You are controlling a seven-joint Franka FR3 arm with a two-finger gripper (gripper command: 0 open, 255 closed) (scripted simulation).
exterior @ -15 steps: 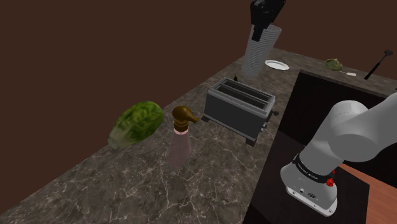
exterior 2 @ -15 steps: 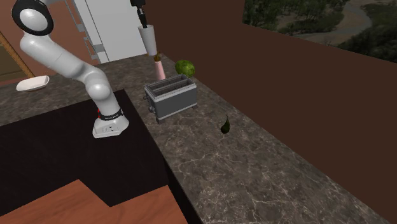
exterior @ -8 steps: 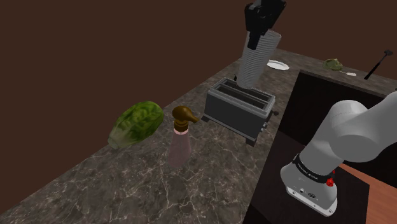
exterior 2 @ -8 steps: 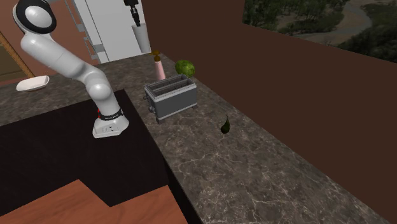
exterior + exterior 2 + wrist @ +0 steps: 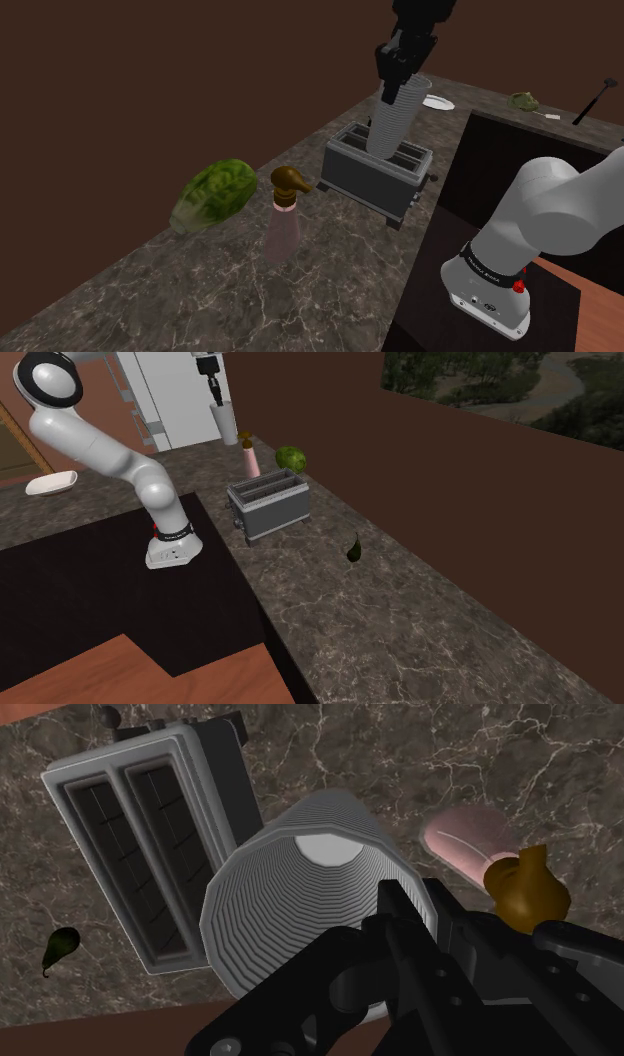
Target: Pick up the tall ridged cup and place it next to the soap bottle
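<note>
The tall ridged cup (image 5: 394, 118) is pale grey and hangs in the air above the toaster (image 5: 377, 168), clear of the counter. My black gripper (image 5: 403, 62) is shut on its rim from above. The second exterior view has the gripper (image 5: 213, 390) holding the cup (image 5: 222, 422) just beside the soap bottle (image 5: 247, 455). In the wrist view I look into the open cup (image 5: 300, 894), with the gripper (image 5: 395, 944) clasping its rim wall. The pink soap bottle (image 5: 283, 218) with a brown pump stands upright on the counter, past the toaster; its pump (image 5: 525, 889) lies close to the gripper.
A head of lettuce (image 5: 213, 195) lies beside the soap bottle on the dark marble counter (image 5: 250, 290). A small white plate (image 5: 437, 102) sits at the counter's far end. A dark green pepper-like thing (image 5: 355, 547) lies beyond the toaster (image 5: 268, 502). The arm's stand (image 5: 490, 290) fills the lower right.
The gripper has carried the cup from over the far end of the counter to above the toaster, toward the shoulder view's left and lower, nearer the soap bottle.
</note>
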